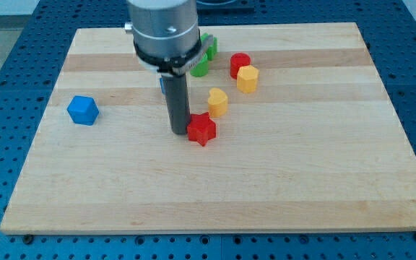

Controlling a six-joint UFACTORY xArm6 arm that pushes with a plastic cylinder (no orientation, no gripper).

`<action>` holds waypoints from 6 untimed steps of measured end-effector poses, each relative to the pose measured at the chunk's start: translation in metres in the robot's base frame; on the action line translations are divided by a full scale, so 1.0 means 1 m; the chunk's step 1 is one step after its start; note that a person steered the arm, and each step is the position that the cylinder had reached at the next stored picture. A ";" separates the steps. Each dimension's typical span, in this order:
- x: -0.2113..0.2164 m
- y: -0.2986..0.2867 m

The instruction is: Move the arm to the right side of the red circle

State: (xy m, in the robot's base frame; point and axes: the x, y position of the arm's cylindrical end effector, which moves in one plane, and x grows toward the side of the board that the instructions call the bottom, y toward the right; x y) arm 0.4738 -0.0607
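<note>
In the camera view, my tip (pixel 180 131) stands just left of the red star (pixel 201 129), almost touching it. There is no claw, only the rod, so nothing is pinched. The red circle (pixel 240 65) sits toward the view's top right, touching the yellow hexagon (pixel 247 79). A straight path there risks pushing the star or the yellow heart (pixel 217 102), I think.

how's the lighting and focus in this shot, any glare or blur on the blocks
Camera view: light is even and soft, with no harsh glare on the wooden board; the red circle and red star look sharp, with faint shadows; my tip sits just left of the star; the arm's grey housing looks slightly soft.
</note>
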 end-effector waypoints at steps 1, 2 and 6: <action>0.017 -0.003; 0.037 0.025; -0.100 0.204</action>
